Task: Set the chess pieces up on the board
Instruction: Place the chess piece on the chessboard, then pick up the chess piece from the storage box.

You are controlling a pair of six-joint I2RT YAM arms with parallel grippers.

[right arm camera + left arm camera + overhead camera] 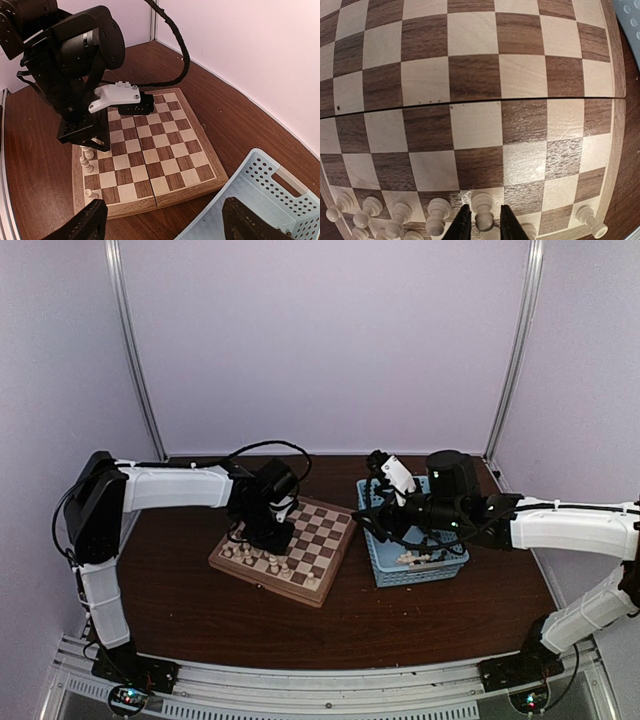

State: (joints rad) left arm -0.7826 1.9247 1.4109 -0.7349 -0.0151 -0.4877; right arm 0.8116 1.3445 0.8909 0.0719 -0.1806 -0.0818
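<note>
Left arm at a white pawn on the board

Top view: left gripper (263,536) is low over the board (325,540); right gripper (381,472) is above the basket (420,568).
Left wrist: fingers (461,226) flank an upright pawn (482,212); clamped or let go, I cannot tell. Best to part fully, then rise straight.
Right wrist: jaws spread wide, empty.
</note>
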